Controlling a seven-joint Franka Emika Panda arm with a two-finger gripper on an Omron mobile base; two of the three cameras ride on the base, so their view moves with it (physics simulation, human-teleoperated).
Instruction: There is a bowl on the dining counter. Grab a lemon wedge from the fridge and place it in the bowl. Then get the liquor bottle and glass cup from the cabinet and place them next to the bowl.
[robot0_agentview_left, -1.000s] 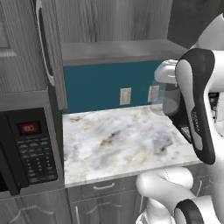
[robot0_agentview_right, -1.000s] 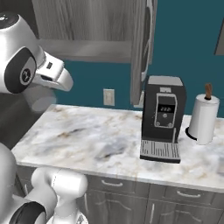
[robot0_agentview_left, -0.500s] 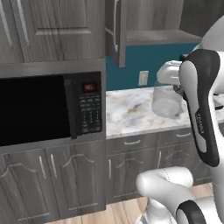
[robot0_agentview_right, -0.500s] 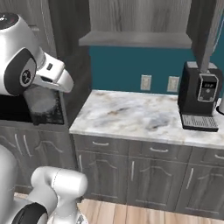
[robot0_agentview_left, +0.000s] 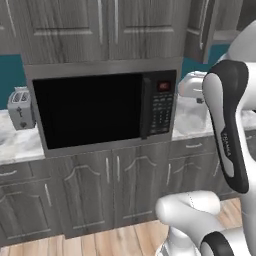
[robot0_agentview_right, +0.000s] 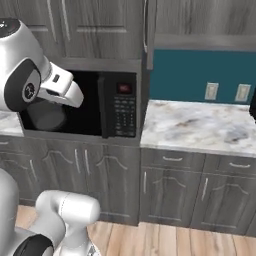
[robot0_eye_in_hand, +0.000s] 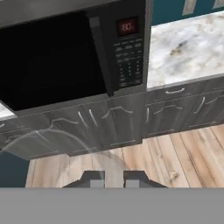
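Observation:
My gripper (robot0_eye_in_hand: 113, 180) is shut on the glass cup (robot0_eye_in_hand: 76, 148), a clear tumbler whose faint rim curves up from between the two dark fingertips. In the right base view the glass cup (robot0_agentview_right: 47, 116) hangs under the white hand, in front of the microwave's dark door. From the left base side the glass cup (robot0_agentview_left: 190, 120) is a hazy shape below the hand, over the marble worktop. The bowl, dining counter, fridge, lemon wedge and liquor bottle are out of view.
A black built-in microwave (robot0_agentview_left: 100, 107) sits in grey wood-grain cupboards, with lower cabinet doors (robot0_eye_in_hand: 118, 122) and a wooden floor (robot0_eye_in_hand: 175, 153) beneath. A marble worktop (robot0_agentview_right: 200, 125) runs to its right under a teal wall. A toaster (robot0_agentview_left: 20, 107) stands at far left. An upper cabinet door (robot0_agentview_right: 149, 30) hangs open.
The base has driven back and turned, so the whole scene has shifted: the coffee machine and paper roll have left the picture and the microwave now fills the middle. The cup stays in the gripper.

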